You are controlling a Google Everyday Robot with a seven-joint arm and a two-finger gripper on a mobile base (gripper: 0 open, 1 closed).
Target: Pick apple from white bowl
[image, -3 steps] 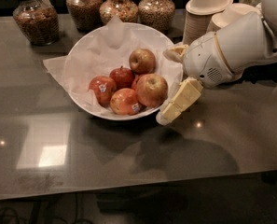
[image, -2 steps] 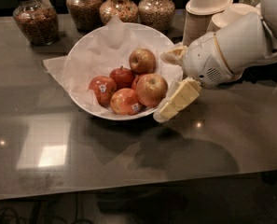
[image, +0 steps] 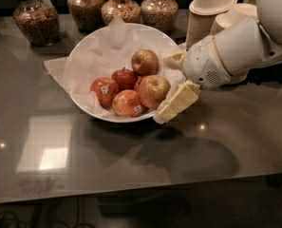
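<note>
At the right rim of the white bowl (image: 102, 112) hangs the gripper (image: 163, 89), fingers spread apart. The apple (image: 152, 90) lies in the bowl just beside them, and the upper finger is half hidden by the arm.

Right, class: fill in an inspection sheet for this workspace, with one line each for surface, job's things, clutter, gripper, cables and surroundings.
Surface: dark glossy countertop with light reflections.
Job's things: white bowl, paper-lined, holds six apples; the largest apple lies towards its right side.
Clutter: five smaller apples in the same bowl; four glass jars of dry food along the back; stacks of beige bowls at back right.
Gripper: gripper open at the bowl's right rim, beside the largest apple; contact cannot be told.
Cables: dark cables below the counter's front edge, at left.
Surroundings: dark behind the jars.
</note>
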